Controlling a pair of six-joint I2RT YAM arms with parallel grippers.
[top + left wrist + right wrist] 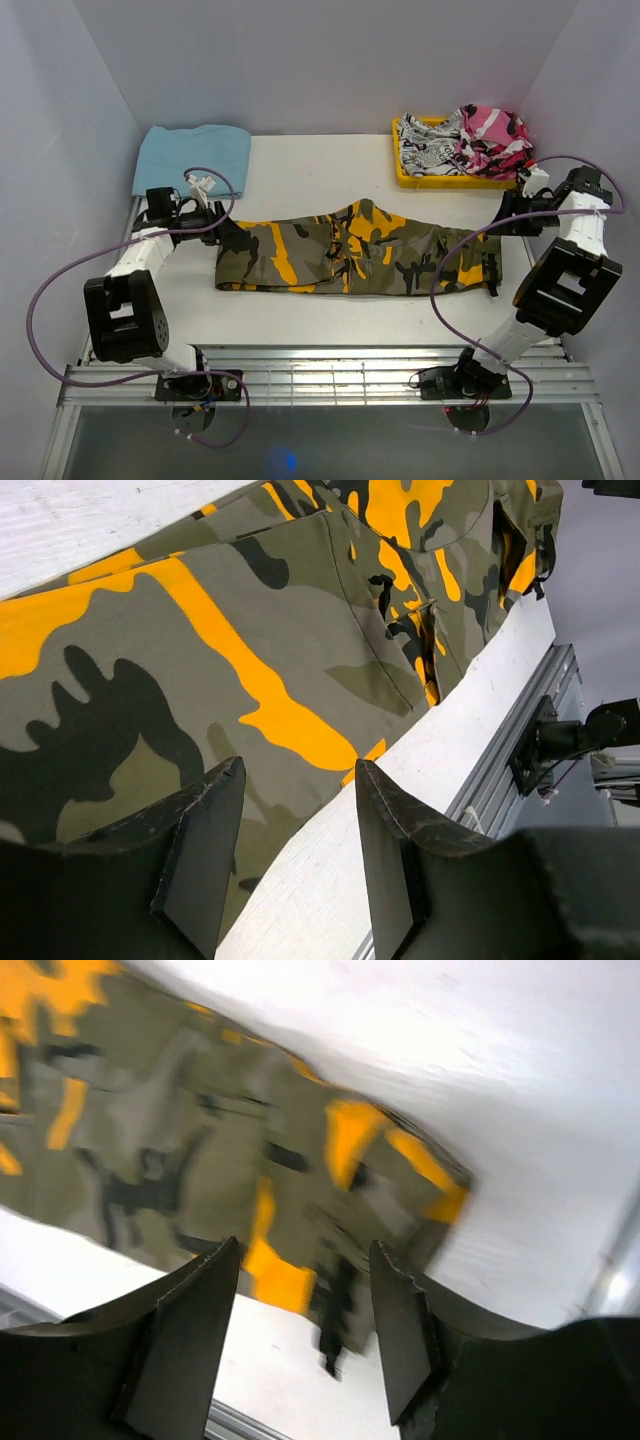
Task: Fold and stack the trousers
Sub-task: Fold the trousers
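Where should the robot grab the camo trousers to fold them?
Probably the left gripper takes the left end and the right gripper the right end, each from its own side, low over the table. The trousers lie flat in one long strip, ends toward the grippers.

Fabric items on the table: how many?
4: olive-orange-black camouflage trousers mid-table, folded light-blue cloth back left, black-and-white printed garment and pink camouflage garment in the yellow tray; more may hide underneath.

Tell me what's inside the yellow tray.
A black-and-white printed garment and a pink camouflage garment fill the yellow tray. They cover its floor, so anything beneath is hidden.
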